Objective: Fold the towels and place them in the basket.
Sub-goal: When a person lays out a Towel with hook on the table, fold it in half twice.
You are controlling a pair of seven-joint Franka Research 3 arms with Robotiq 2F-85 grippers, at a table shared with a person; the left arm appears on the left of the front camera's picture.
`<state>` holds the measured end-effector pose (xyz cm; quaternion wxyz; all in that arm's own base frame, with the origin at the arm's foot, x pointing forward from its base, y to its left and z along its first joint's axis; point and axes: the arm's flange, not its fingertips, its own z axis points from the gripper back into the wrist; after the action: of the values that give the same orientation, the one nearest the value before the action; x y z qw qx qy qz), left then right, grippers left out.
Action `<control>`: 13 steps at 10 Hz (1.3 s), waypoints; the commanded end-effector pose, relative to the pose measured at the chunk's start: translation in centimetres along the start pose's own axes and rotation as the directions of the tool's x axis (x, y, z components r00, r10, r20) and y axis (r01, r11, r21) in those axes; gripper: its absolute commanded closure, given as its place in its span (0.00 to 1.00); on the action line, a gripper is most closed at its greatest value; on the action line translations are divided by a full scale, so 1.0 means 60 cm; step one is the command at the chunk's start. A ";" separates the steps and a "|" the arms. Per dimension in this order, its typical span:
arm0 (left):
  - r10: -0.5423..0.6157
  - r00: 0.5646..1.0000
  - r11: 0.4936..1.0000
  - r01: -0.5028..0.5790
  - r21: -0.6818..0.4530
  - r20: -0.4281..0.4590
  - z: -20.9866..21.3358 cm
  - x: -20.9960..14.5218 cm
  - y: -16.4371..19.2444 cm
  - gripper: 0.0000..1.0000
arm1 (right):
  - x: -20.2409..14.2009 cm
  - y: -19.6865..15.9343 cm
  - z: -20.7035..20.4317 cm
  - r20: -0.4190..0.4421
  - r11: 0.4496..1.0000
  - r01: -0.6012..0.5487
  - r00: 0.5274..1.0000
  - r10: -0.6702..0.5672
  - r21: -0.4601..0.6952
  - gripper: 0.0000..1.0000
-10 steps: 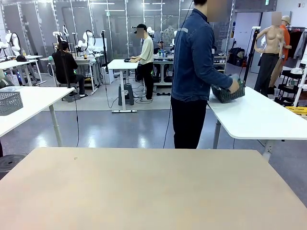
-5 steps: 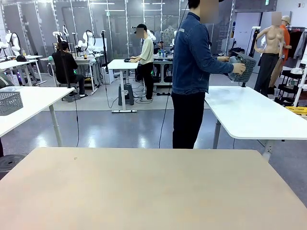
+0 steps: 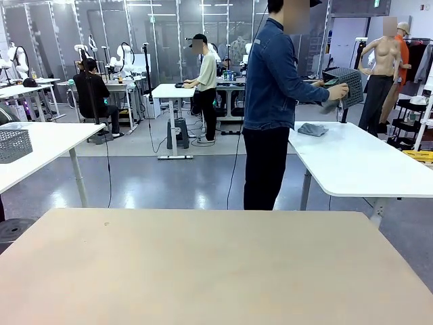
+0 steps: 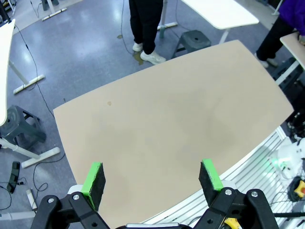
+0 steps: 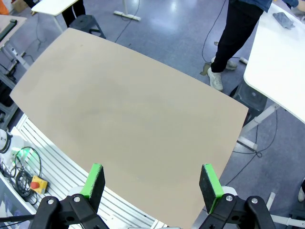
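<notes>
Farther off, a person point(image 3: 272, 101) holds the tipped basket point(image 3: 345, 82) above a towel point(image 3: 312, 129).

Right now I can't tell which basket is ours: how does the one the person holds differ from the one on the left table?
The held basket is dark grey; the resting basket is lighter grey. The held basket is raised in the person's hand and steeply tipped; the resting basket sits upright on the left white table, untouched. Both are rectangular with mesh walls.
</notes>
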<state>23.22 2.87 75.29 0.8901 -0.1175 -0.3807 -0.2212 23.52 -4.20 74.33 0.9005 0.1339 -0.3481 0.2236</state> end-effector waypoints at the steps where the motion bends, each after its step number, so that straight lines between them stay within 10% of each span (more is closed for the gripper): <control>1: -0.003 1.000 1.000 0.003 -0.005 -0.001 -0.001 0.002 0.000 0.00 | -0.001 0.000 0.002 0.003 1.000 -0.002 1.000 0.001 0.003 0.00; 13: -0.003 1.000 1.000 0.003 -0.005 -0.001 -0.001 0.002 0.000 0.00 | -0.001 0.000 0.002 0.003 1.000 -0.002 1.000 0.001 0.003 0.00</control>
<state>23.22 2.87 75.29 0.8901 -0.1175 -0.3807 -0.2212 23.52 -4.20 74.33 0.9005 0.1339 -0.3482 0.2236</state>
